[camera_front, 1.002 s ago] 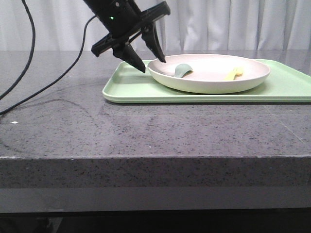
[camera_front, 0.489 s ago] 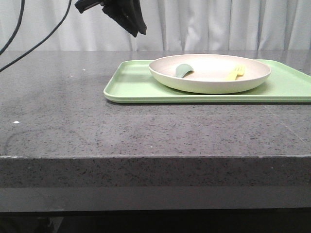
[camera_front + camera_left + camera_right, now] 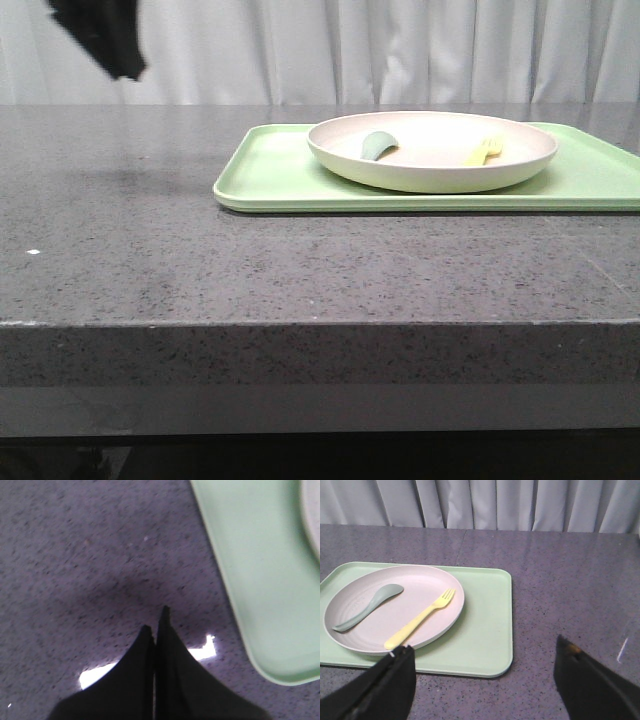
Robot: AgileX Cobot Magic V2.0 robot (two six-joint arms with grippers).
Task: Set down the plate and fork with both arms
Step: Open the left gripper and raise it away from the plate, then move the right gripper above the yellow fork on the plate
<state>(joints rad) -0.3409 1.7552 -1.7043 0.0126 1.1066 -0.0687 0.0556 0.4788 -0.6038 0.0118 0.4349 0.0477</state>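
A staged test bench: speckled grey stone counter (image 3: 300, 270) (white curtain (image 3: 400, 50) behind).

Matte black tools — left tool (image 3: 156, 630) with tapering pointed fingers, right tool (image 3: 485, 667) with broad dark wedge-shaped fingers.

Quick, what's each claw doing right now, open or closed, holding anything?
Left claw: closed, empty, above bare table.
Right claw: open, empty.

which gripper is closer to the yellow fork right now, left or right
Probably the right. The right gripper hovers open near the tray, looking onto the fork lying in the plate. The left gripper, jaws shut, is over bare table off the tray's corner, farther away.
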